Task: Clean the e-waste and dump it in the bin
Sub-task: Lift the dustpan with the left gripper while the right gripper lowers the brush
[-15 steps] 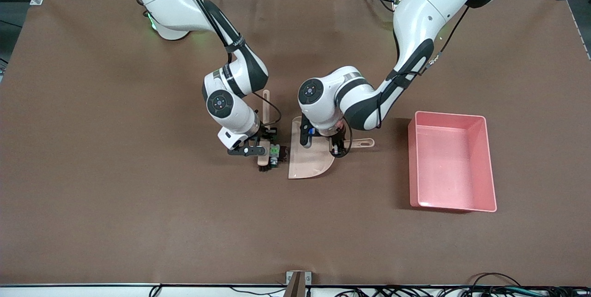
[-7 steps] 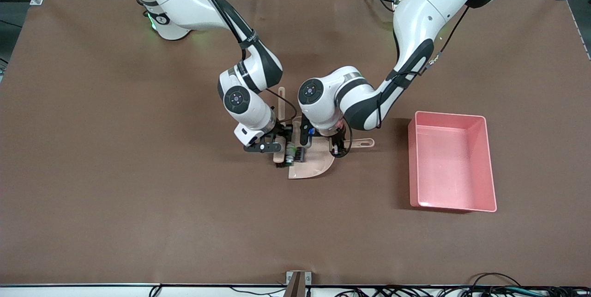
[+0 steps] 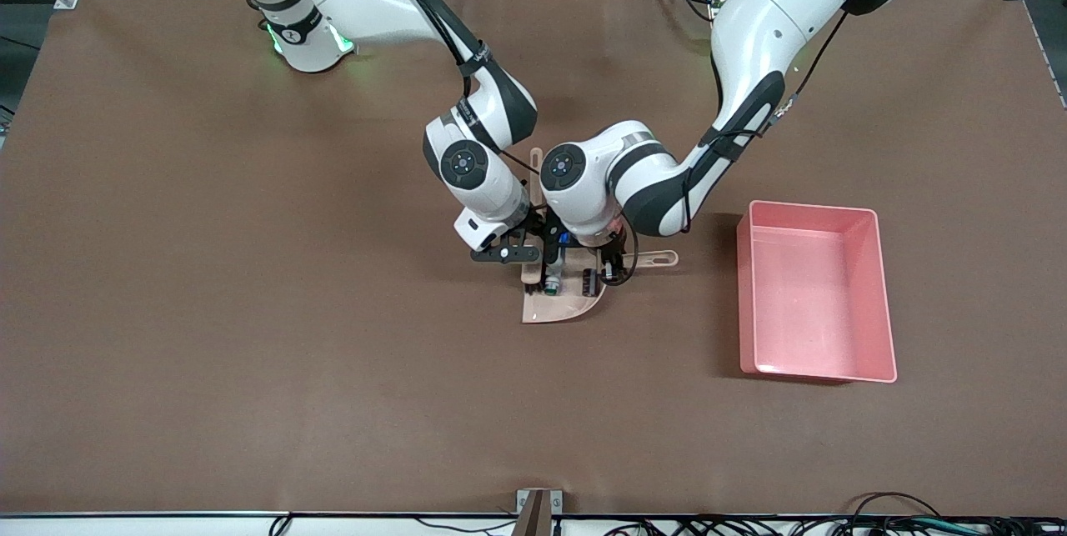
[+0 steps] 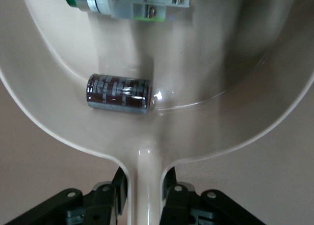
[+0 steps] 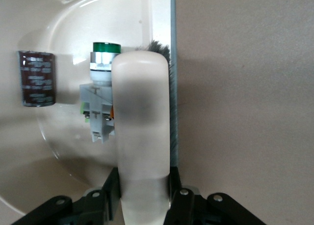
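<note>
Now both pieces of e-waste are inside the dustpan (image 3: 560, 303), where a second ago my right arm's brush (image 3: 531, 272) was only pushing them across the brown surface (image 3: 250, 336) toward its open lip; to my eye the sweep is done and the dump is what remains. Taking the dustpan as my landmark: the pink bin (image 3: 815, 290) stands well apart from it toward the left arm's end, unobstructed. The left gripper (image 4: 145, 191) sits at the dustpan's handle, jaws clamped on the stem, as the left wrist view shows. The right gripper (image 5: 142, 185) hangs over the lip, jaws closed on the brush handle, with the bristles right at the lip's straight edge. Inside the pan, the white part with the green top (image 5: 102, 90) lies just beside the brush head near the lip, and the dark maroon block (image 4: 118, 93) lies deeper, close to the curved wall by the handle. My concern is the brush and right arm crowding the lip, and loose parts rolling out if I tilt the pan forward when I lift.
</note>
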